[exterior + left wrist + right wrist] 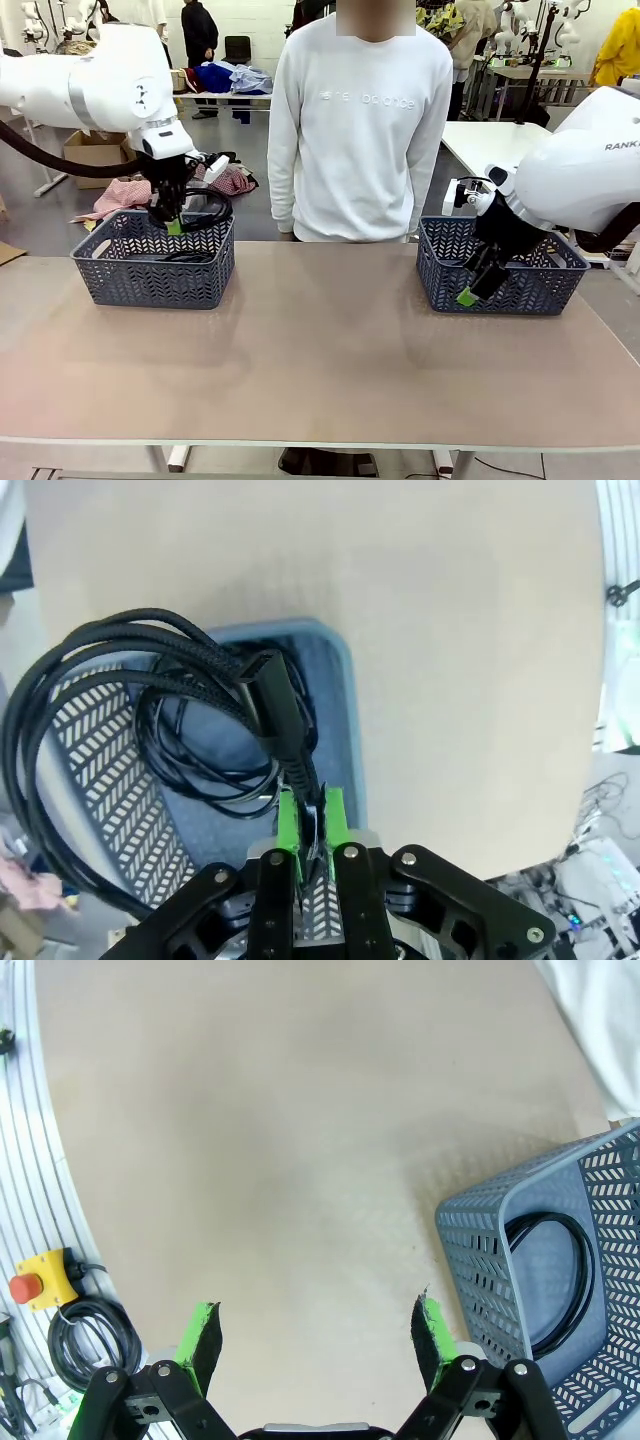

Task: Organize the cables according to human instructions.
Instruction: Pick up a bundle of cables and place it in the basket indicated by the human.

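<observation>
Left gripper (pixel 311 815) pinched shut on a coiled black cable (pixel 120 670), held above the left basket (pixel 153 262); loops hang over the rim. A second cable (pixel 200 760) lies coiled on that basket's floor. Right gripper (pixel 318 1330) spread wide, nothing between the pads, hovering over bare table (pixel 320 340) just beside the right basket (pixel 500 270). A cable (pixel 555 1280) lies inside that basket against its wall. Person (pixel 360 130) in white sweatshirt stands at far edge, between baskets. Yellow box with red stop button (pixel 40 1280) and a cord coil (pixel 90 1330) sit off the table's edge.
</observation>
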{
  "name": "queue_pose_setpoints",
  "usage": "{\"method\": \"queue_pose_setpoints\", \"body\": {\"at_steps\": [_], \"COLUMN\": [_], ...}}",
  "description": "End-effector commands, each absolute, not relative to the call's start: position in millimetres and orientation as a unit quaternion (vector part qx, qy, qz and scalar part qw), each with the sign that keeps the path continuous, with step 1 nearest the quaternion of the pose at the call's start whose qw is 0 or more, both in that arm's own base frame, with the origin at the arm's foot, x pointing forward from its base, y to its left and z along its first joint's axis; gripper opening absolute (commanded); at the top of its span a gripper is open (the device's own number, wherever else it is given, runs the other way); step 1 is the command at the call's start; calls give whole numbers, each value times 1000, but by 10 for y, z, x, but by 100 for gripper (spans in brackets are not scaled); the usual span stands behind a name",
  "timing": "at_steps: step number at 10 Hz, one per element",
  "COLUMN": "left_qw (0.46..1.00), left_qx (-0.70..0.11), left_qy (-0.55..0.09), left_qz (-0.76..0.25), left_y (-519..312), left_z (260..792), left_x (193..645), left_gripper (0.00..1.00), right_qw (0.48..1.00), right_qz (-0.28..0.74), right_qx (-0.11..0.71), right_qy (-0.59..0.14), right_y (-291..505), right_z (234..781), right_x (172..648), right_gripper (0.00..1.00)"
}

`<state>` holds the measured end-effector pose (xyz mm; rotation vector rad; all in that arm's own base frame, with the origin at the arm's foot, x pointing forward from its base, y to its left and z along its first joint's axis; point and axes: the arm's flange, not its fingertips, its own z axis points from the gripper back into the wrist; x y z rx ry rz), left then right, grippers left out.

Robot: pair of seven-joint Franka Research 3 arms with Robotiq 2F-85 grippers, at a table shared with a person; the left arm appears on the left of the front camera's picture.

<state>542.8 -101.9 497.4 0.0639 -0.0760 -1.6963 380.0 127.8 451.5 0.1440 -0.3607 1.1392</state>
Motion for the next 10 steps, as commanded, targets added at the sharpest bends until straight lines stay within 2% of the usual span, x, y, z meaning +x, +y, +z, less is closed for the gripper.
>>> {"method": "queue_pose_setpoints", "body": {"at_steps": [1,8,9,10], "left_qw": [643,654,649,651], "left_qx": [43,31,31,39], "left_qy": [-40,-40,-43,-49], "left_qz": [-764,-755,-759,-756], "left_y": [-884,-623,-603,-599], "left_z": [4898,4594,4558,4550], "left_x": [5557,5818,5834,5847], "left_gripper": [0,0,27,31], "right_qw": [827,827,827,827], "right_qz": [533,533,533,533], "right_qx": [64,64,64,64], "right_qy": [-169,-169,-169,-169], "right_y": [1291,1291,1291,1291], "right_z": [4504,4504,4504,4504], "right_x": [3791,3791,3791,3791], "right_gripper": [100,100,100,100]}}
